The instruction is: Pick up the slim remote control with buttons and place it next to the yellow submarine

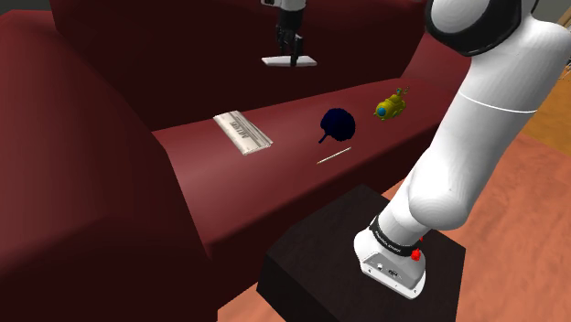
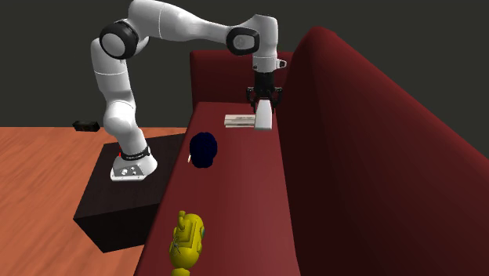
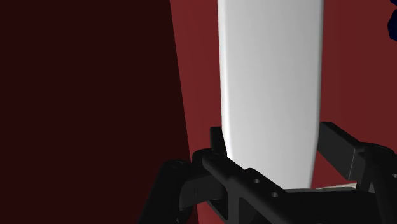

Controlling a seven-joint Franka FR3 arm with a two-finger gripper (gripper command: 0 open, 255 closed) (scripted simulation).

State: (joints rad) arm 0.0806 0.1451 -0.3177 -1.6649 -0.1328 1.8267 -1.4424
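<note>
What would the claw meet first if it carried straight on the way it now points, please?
Most likely the red sofa seat, close to the backrest. The claw points down, and the slim white remote it clasps would touch first. Depth is unclear.

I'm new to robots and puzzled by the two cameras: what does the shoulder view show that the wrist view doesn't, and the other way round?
Shoulder view, not wrist: the yellow submarine, most of a ribbed grey bar, a thin stick, the black stand and wooden floor. Wrist view, not shoulder: a close look at the fingers clasping the white slab by its long edges. Both: the tool, shut on that slab, the red sofa and a dark blue thing.
</note>
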